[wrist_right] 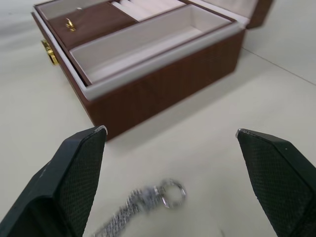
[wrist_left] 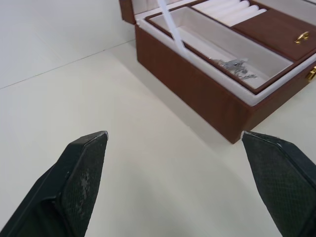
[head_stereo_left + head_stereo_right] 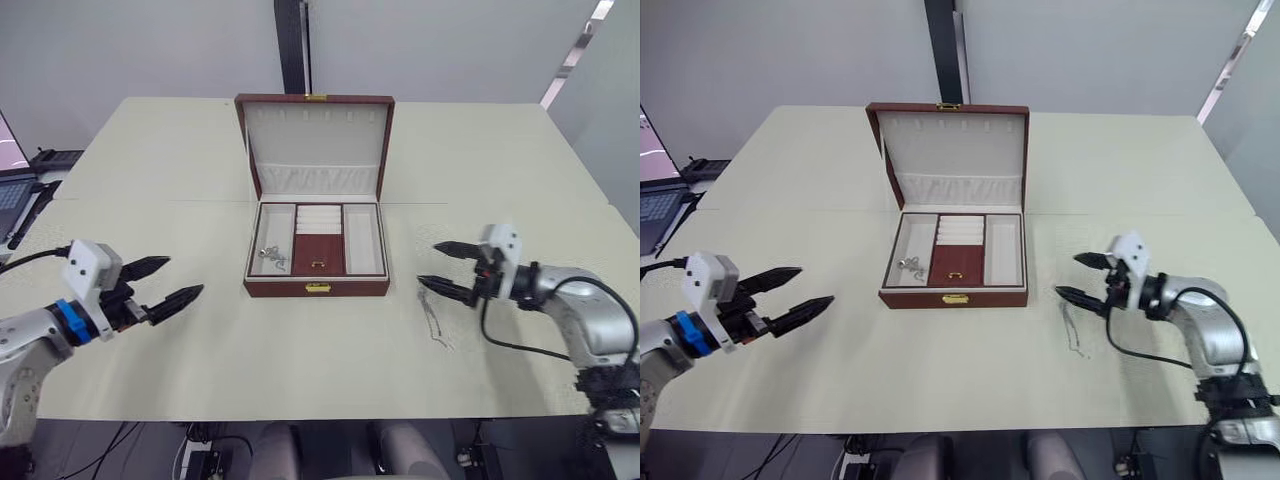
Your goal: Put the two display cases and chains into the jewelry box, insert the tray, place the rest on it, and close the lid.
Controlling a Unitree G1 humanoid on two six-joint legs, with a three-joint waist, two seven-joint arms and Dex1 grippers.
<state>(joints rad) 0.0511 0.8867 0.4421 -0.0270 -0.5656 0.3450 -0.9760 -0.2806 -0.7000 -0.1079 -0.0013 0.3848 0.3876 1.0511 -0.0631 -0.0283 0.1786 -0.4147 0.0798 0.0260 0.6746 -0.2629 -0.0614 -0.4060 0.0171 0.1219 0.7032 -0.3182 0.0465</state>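
Table (image 3: 200,150); chain (image 3: 434,322) lies front-to-back.

Bright, even light falls from overhead on the pale table (image 3: 200,340); shadows are soft and short, with only a thin dark band along the front foot of the box (image 3: 317,288); inside the box the cream lining is evenly lit, without glare; the raised lid (image 3: 315,145) shades its own lower lining faintly; beyond the box the table's far edge runs straight; near the box, in the right wrist view, a chain (image 1: 143,202) looks smeared, perhaps out of focus; the black fingertips (image 2: 81,173) show a dull sheen.
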